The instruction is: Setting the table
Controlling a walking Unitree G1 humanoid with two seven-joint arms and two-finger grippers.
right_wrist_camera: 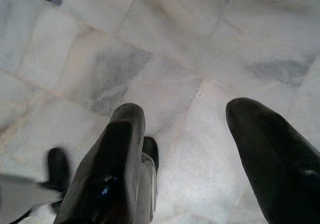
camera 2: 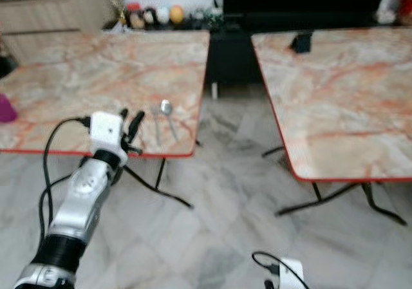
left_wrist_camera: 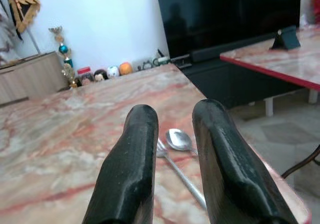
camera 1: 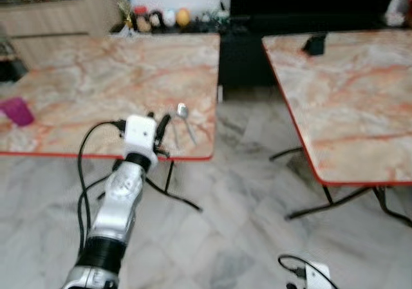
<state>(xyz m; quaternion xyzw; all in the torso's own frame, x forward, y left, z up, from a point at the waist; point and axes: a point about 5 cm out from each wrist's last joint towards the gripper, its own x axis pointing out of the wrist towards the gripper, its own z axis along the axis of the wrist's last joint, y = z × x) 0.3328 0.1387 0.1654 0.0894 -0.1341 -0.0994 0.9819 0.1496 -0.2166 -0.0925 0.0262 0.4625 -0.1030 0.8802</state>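
Cutlery sits near the front corner of the left surface [camera 1: 96, 76]: a spoon [camera 1: 182, 112] and what looks like a fork [left_wrist_camera: 161, 148] beside it, with the left tool [camera 1: 161, 131] just short of them, fingers narrowly parted and holding nothing. Best to ease forward, widen slightly and close low on the handles, minding the red edge close by. Right tool [right_wrist_camera: 190, 149] hangs spread wide over the floor [camera 1: 244, 237], and the gap between the two surfaces leaves walking room.

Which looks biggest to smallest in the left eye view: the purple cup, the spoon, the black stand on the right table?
1. Purple cup.
2. Black stand and spoon: too close to rank; the stand sits farther away, so its smallness may mislead.
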